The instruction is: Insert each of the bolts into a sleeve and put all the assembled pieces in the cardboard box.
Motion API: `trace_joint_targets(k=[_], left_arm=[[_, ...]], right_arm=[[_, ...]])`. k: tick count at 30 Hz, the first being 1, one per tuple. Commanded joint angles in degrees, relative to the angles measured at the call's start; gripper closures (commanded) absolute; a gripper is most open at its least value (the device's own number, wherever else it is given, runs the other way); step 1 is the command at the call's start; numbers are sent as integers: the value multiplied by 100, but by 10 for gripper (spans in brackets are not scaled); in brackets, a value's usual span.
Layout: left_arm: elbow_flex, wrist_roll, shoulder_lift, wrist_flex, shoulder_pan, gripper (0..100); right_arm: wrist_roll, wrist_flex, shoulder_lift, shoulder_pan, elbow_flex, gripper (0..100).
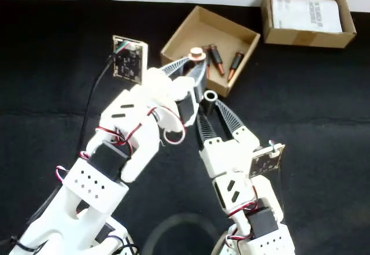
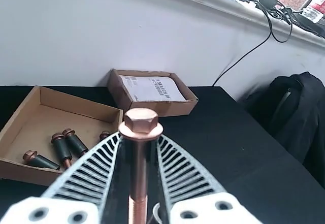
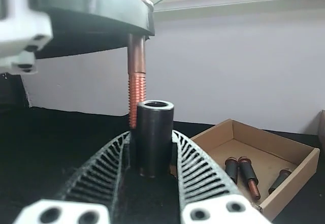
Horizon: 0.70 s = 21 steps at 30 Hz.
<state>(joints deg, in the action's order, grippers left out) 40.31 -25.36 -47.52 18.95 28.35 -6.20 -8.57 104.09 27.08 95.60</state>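
- Holding stage, insertion not yet made: the bolt (image 2: pixel 137 173) stands upright with its shank clamped in the left end effector (image 2: pixel 139 140), just outside the cardboard box's (image 1: pixel 228 35) near wall.
- The sleeve (image 3: pixel 154 132) is upright, pinched between the fingers of the right end effector (image 1: pixel 211 103). It sits just beside that same near wall, mouth up and empty.
- Right wrist view: the bolt's threaded tip shows lower than the sleeve's mouth, beside it and not in it. Touching or not, cannot tell.
- Done: assembled pieces (image 1: pixel 218 60) lie on the box floor. Three count clearly; a possible fourth head shows past a finger in the left wrist view, unsure.
- Left, by my reading: seat this bolt, then put the pair in the box.
- Other counts: one held bolt, one held sleeve, and one second box (image 1: pixel 306 38) with a printed sheet, on the counter (image 1: pixel 312 122) off the cardboard box's far corner.
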Motion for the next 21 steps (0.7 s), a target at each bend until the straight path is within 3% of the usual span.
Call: trace_joint_targets(k=[1,8,17,21], left_arm=[[-444,-62,-145,-132,110,990],[-936,624,-145,-149,145,990],[-1358,844,-145,-132,154,990],[-1147,870,-145,-123,462,990]], right_arm=[[-53,101,57,-57,743,991],[-53,92,57,-40,743,991],[-53,92,57,-22,743,991],[-53,92,57,-22,743,991]])
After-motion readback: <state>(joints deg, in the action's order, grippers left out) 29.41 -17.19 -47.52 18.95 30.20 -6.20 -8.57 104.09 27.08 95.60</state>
